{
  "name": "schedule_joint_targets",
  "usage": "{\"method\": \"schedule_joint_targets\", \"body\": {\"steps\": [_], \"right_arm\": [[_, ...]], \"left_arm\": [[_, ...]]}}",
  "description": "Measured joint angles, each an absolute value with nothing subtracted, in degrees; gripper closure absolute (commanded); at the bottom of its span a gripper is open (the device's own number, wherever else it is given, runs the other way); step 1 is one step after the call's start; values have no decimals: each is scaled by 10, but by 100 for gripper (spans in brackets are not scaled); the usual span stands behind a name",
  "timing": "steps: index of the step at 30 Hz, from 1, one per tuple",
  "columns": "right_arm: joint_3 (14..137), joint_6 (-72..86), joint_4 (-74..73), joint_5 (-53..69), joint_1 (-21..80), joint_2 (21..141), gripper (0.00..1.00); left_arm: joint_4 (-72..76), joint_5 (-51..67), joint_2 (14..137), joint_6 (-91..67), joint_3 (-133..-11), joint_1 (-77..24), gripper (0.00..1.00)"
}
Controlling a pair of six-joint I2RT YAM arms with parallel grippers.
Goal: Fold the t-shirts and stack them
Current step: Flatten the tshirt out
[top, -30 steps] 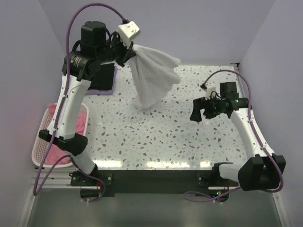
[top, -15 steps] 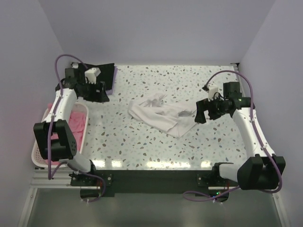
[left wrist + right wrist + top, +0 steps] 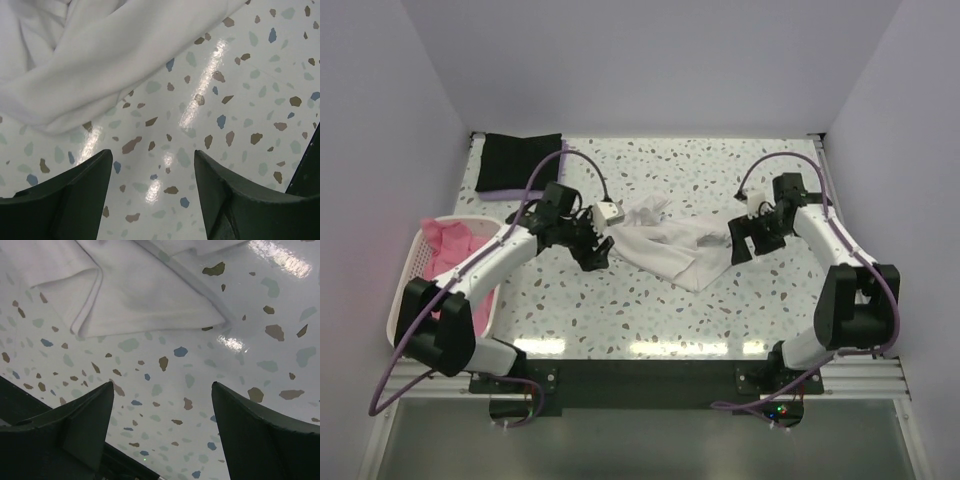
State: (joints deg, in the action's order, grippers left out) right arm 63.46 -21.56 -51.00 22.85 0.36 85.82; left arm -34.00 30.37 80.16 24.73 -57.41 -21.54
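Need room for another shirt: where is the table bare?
Widest bare patch: the near strip of table between the white shirt and the near edge. Also bare: the far strip from the black shirt to the far right corner. Crowded: the middle, where the left hand and right hand flank the white shirt, and the left edge, taken by the basket.

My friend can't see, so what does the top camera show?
A crumpled white cotton t-shirt lies on the speckled tabletop between the left arm and right arm, jaws open and empty. A folded black t-shirt sits at the far left corner; a pale pink plastic lattice basket of pink shirts stands at the left edge.
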Motion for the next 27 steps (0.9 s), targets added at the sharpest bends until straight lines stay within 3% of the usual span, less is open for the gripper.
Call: {"method": "schedule_joint_targets", "body": {"steps": [10, 21, 27], "right_arm": [[650, -205, -451, 190, 8, 984, 30], [662, -192, -423, 190, 9, 1035, 35], [676, -184, -415, 197, 10, 1050, 49]], "left_arm": [[-230, 277, 915, 332, -597, -404, 38], [-168, 236, 1078, 368, -708, -466, 39], [-163, 229, 1105, 381, -712, -465, 61]]}}
